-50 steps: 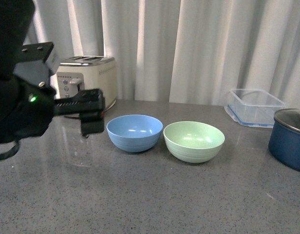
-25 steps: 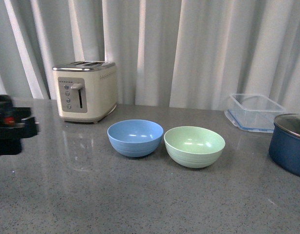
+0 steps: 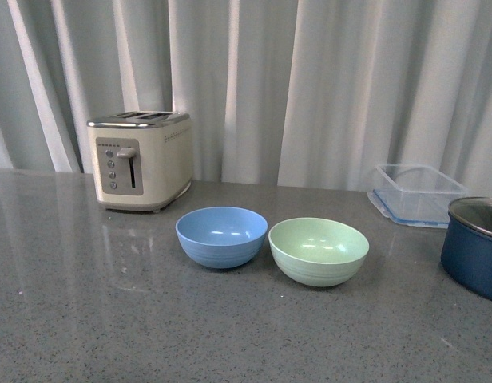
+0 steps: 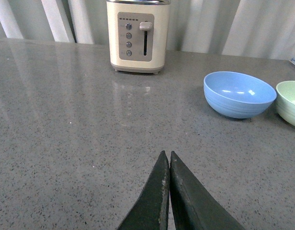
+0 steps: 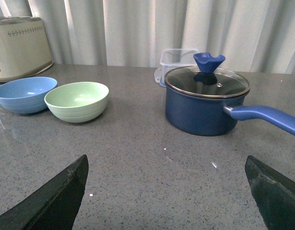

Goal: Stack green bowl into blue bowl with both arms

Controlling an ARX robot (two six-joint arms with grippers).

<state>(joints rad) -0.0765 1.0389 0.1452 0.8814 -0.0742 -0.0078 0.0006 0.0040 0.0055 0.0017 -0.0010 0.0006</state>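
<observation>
left: my left fingers (image 4: 166, 165) are closed, black tips pressed together, gripping nothing, low over the grey speckled stone surface (image 3: 110, 303).
right: my right fingers (image 5: 56, 196) are spread wide with nothing between them, above the same surface.
green: the pale mint-green round plastic bowl (image 5: 76, 100) sits upright on the surface, well ahead of my right fingers.
blue: the light sky-blue round plastic bowl (image 4: 239, 93) sits upright just left of the green one. Rims are side by side; I can't tell if they touch.
pot: the dark navy pot with glass lid (image 5: 205, 103) is right of the green bowl, apart from it.
box: the clear plastic container (image 3: 415, 194) is behind the pot.
toaster: the cream two-slot toaster (image 3: 140, 159) is behind and left of the blue bowl.
</observation>
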